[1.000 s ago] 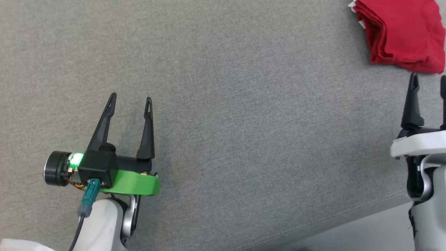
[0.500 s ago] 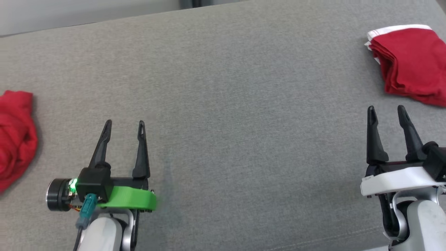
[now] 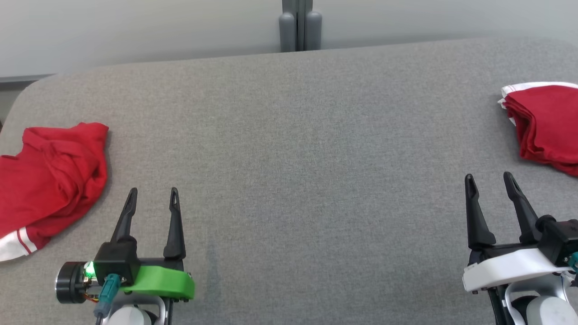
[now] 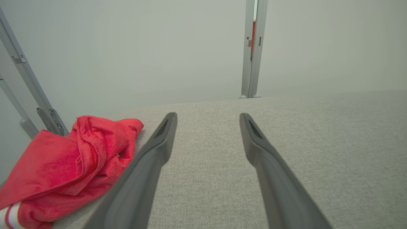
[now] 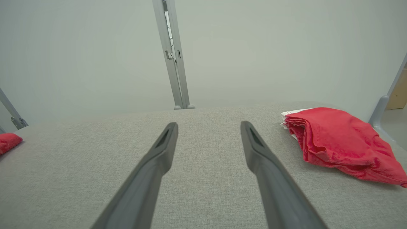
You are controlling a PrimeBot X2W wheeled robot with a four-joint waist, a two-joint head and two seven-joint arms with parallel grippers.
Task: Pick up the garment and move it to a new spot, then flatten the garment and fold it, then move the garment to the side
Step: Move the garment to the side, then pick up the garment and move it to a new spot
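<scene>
A folded garment (image 3: 546, 124) sits at the tabletop's (image 3: 298, 135) right edge; the crumpled garment (image 3: 49, 171) at its left awaits pickup; left end effector (image 3: 151, 196) and right end effector (image 3: 488, 180) open, empty

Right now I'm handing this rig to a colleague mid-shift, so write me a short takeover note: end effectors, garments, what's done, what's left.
Left end effector: open, empty, over the grey table, beside the crumpled red garment but apart from it.
Right end effector: open, empty, near the folded red garment, not touching it.
Done: one garment lies folded at the table's right side.
Left: the crumpled garment at the left edge looks unhandled; it needs picking up, moving, flattening, folding and setting aside.
</scene>
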